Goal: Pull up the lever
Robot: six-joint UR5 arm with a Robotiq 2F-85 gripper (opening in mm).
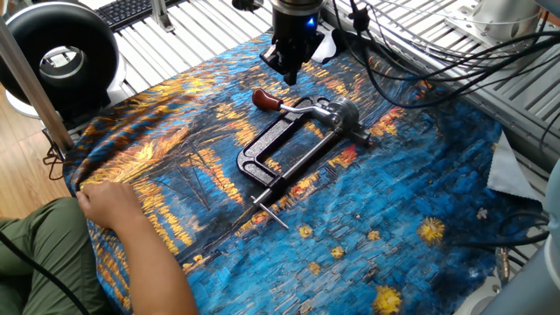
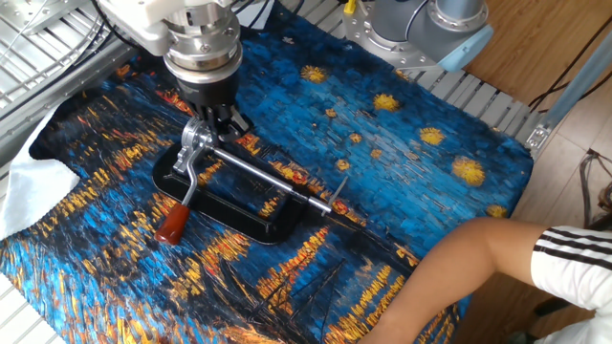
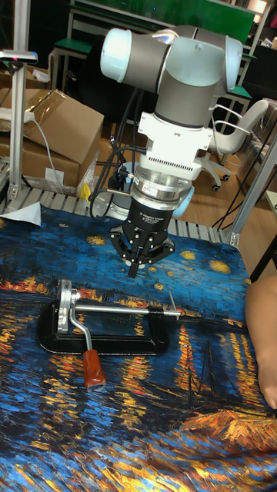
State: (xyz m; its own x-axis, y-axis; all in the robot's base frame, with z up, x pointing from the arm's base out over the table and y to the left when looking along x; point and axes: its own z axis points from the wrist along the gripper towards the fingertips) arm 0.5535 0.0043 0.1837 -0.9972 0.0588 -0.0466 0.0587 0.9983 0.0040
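— One lever (image 3: 83,346) to lift, and it lies flat on the painted cloth (image 1: 411,201), red-brown knob (image 2: 171,223) pointing away from the clamp (image 2: 239,205).

— Where's the claw (image 3: 135,268)?

— Hovering above the cloth, high above the clamp's frame, clear of the lever. Fingers look pinched together, holding nothing.

— Best approach?

— I'd say open up, drop beside the knob, grip the silver arm near it, then swing upward around the hinge. A person's hand (image 1: 109,204) steadies the tabletop cloth.
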